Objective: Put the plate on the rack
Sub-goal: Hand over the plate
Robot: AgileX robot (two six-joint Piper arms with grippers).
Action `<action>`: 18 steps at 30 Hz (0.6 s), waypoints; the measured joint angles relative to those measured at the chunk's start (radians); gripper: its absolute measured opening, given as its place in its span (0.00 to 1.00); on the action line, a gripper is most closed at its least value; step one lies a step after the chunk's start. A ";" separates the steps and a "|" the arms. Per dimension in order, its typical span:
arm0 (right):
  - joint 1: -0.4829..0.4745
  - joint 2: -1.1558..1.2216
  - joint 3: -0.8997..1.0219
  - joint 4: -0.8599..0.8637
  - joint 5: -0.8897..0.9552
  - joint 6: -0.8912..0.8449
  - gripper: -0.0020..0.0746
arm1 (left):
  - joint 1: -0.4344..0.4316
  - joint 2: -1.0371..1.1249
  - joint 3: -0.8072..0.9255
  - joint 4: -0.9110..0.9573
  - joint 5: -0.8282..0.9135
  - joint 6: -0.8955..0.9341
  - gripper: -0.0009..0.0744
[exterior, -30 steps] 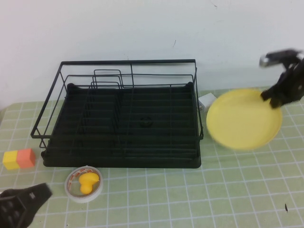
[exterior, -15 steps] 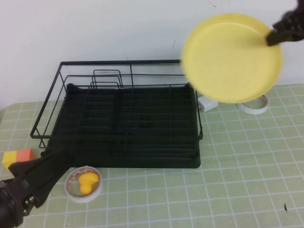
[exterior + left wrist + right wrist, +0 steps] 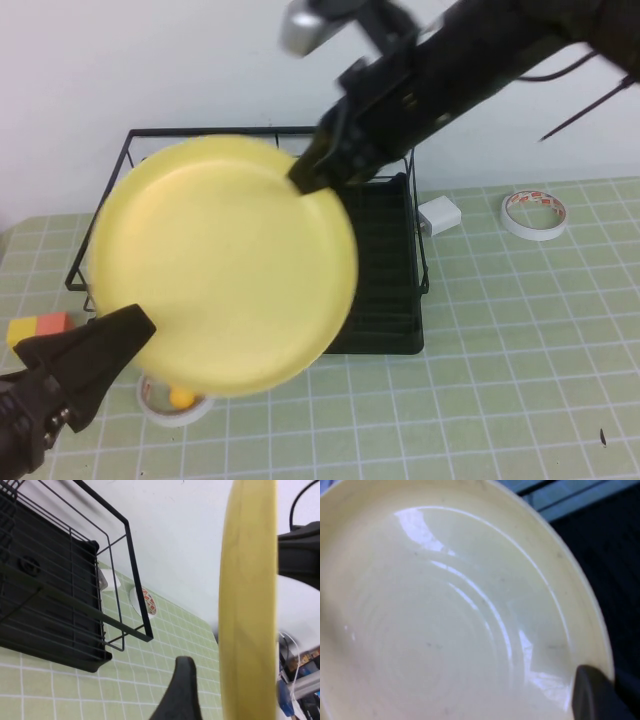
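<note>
The plate (image 3: 225,265) is held in the air above the rack (image 3: 385,250), tilted so that its pale-yellow face is turned toward the high camera, and most of the rack's left and middle is hidden behind it. In the left wrist view the plate (image 3: 248,600) is seen edge-on, upright, clear of the rack (image 3: 60,595). In the right wrist view the plate's (image 3: 445,610) glossy inner face fills almost the whole picture.

The plate is gripped at its rim, at about 1 o'clock on its disc, by the right gripper (image 3: 312,176), whose fingers are clamped on that edge; one dark fingertip (image 3: 592,692) is seen pressed on the rim. The right arm reaches in from the upper right.

The left gripper (image 3: 95,355) is found at about 7 o'clock of the plate, low near the front edge; whether its fingers are apart or together cannot be told.

A white tape roll (image 3: 533,213) lies on the green grid mat at 3 o'clock of the rack, well apart from it, and a small white block (image 3: 438,214) lies just beside the rack's right side. An orange-and-yellow block (image 3: 38,327) is seen at 9 o'clock of the plate's lower half.
</note>
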 joint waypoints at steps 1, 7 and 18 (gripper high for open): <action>0.021 0.003 0.000 0.000 -0.005 -0.003 0.04 | 0.000 0.000 0.000 0.000 -0.003 0.005 0.78; 0.086 0.014 0.002 0.010 -0.017 -0.040 0.04 | 0.000 0.000 0.000 -0.002 -0.020 0.060 0.65; 0.079 0.018 0.002 0.141 -0.001 -0.358 0.09 | 0.000 0.000 0.000 -0.024 -0.128 0.425 0.15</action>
